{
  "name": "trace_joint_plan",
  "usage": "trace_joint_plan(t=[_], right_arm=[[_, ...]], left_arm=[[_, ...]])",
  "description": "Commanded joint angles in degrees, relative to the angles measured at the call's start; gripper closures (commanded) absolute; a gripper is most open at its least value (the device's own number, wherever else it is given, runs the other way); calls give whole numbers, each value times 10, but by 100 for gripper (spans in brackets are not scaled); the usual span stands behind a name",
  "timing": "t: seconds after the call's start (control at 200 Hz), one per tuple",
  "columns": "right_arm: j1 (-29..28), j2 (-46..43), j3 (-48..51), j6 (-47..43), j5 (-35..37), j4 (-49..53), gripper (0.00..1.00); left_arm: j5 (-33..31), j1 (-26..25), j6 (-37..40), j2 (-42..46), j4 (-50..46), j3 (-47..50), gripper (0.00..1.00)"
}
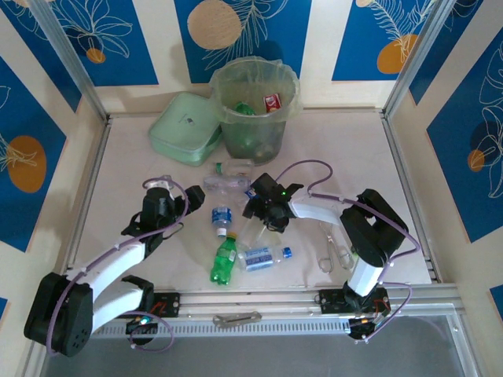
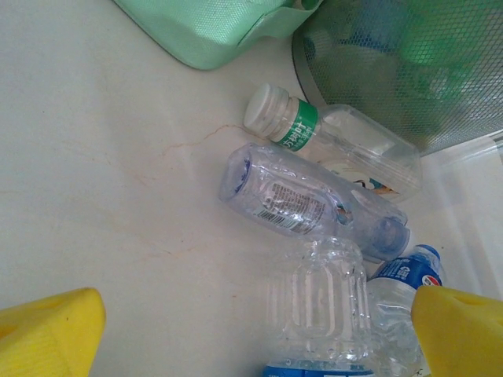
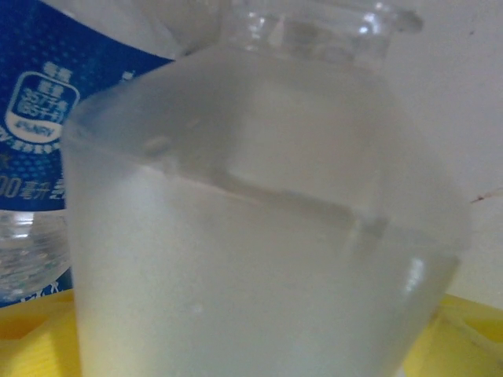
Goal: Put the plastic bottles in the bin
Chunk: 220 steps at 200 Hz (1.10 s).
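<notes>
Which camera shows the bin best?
The top external view: the bin stands whole at the far side of the table, with its rim and open top plain to see. The left wrist view catches a blurred stretch of its lower wall in the upper right corner.

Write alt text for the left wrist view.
Clear plastic bottles cluster on a white table; the white-capped bottle with a green label lies on its side farthest away. Beyond them are the bin and a green lidded container. The left gripper has its yellow jaws wide open at the bottom corners.
</notes>
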<state>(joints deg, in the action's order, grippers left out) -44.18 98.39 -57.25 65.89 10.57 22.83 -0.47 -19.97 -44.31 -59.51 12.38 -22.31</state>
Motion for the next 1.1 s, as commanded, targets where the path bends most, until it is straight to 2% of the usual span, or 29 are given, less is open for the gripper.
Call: trace_joint_plan(t=[0.0, 0.19, 0.51, 0.715, 1.095], right_arm=[[-1, 20, -2, 18, -12, -33, 17], [0, 19, 10, 26, -14, -46, 30], [7, 12, 19, 27, -27, -75, 42], [23, -21, 16, 12, -33, -90, 43], [91, -152, 31, -65, -37, -108, 46]], left_arm=[[-10, 7, 9, 12, -14, 1, 0], [-10, 6, 9, 13, -14, 2, 0], [-9, 6, 7, 14, -13, 3, 0], [-12, 7, 8, 18, -17, 5, 0], [-13, 6, 1, 14, -10, 6, 0]])
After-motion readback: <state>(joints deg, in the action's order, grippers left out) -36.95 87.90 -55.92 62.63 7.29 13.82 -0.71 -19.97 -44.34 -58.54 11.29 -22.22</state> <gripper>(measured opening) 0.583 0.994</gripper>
